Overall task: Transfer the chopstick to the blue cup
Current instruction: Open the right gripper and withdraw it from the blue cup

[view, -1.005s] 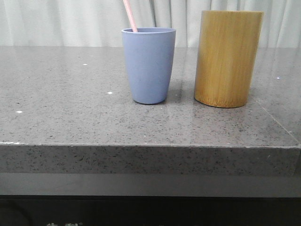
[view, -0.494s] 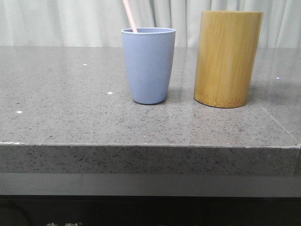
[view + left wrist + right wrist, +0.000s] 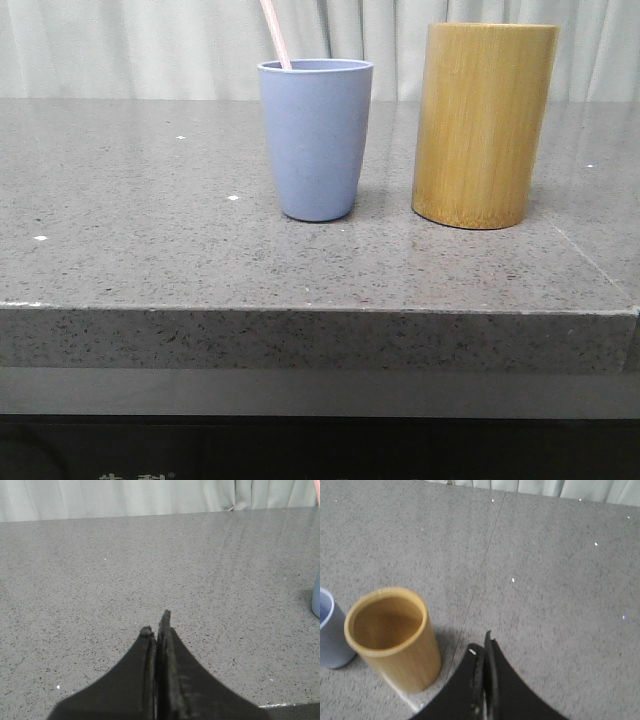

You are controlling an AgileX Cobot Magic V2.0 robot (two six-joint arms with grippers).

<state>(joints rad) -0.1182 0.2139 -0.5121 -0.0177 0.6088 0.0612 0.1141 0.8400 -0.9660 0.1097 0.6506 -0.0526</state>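
Both claws, left claw (image 3: 156,621) and right claw (image 3: 484,642), are pressed closed, empty, above the table (image 3: 150,250).

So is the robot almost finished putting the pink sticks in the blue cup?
It looks finished. A thin pale pink chopstick leans out of the matte lavender-blue cup, and the tall yellow-brown bamboo holder looks empty inside. Nothing is in hand: the left gripper and right gripper are both shut on nothing, away from the cups. How many sticks are in the cup can't be counted.
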